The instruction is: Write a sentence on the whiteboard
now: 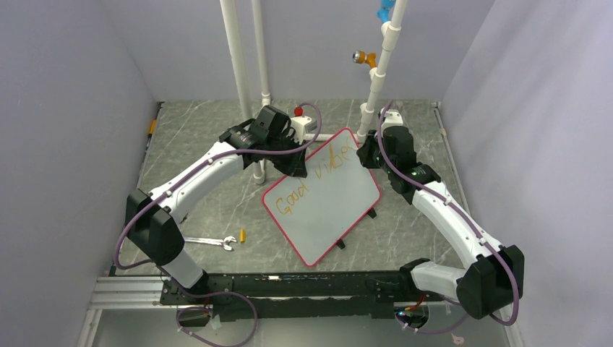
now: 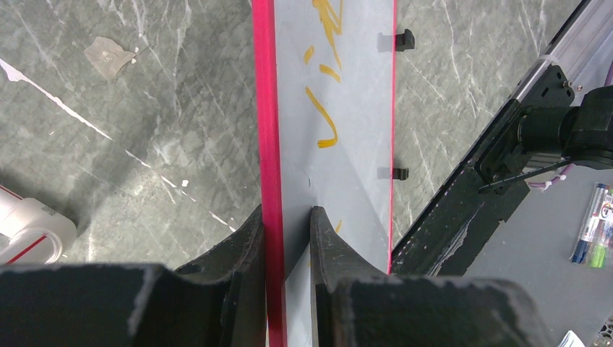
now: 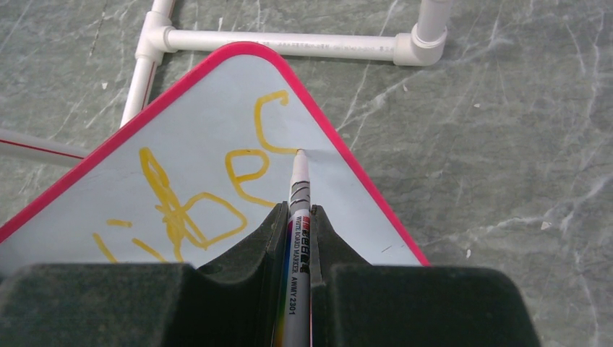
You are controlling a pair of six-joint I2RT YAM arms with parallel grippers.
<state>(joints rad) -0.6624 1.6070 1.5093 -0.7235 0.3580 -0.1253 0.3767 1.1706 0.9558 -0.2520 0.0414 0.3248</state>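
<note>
- Flat pale grey-white whiteboard w/ red-pink rim [image 1: 329,213]: mid-table, skewed, btwn arms.
- L gripper [image 2: 287,215]: clamped on rim, prob. steadying it.
- R gripper [image 3: 298,211]: clamped on white marker [image 3: 299,177], tip ending orange-yellow handwritten sentence [image 3: 165,206].

Far edge: upright white pipes [image 1: 237,65] stand just behind the whiteboard [image 1: 329,206].
Board's far-left edge: left end effector [image 2: 286,215] clamps the rim.
Board's far corner: right end effector [image 3: 298,211] holds a marker [image 3: 298,181], tip on the board.
Near left: wrench [image 1: 211,241] lies on the table [image 1: 188,144].
Near right: bare table between board and right arm [image 1: 448,213].
</note>
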